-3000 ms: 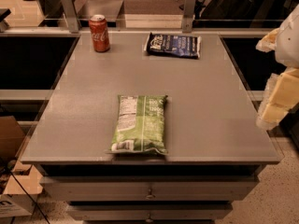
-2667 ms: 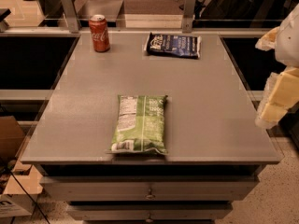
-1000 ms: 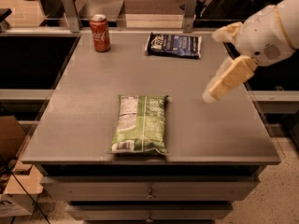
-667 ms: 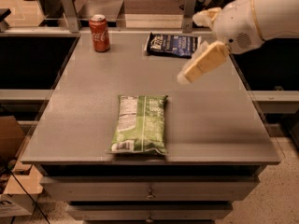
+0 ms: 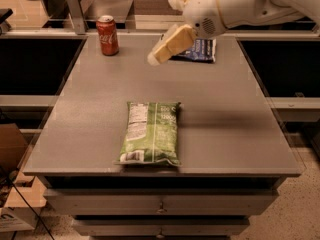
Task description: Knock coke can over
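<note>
Upright, the coke can (image 5: 107,35) stands on the bench (image 5: 225,114) at the upper left of the frame. To its right, near but not touching, the tool (image 5: 165,30) hangs spread and empty, partly covering the dark blue chip bag (image 5: 202,50) at upper centre.

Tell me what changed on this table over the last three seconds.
The gripper swung in from the right edge of the table toward the far left and now hangs between the dark blue chip bag and the coke can, not touching the can. Nothing was grasped. The can stays upright at the far left corner; both bags, including the green chip bag, lie unmoved.
</note>
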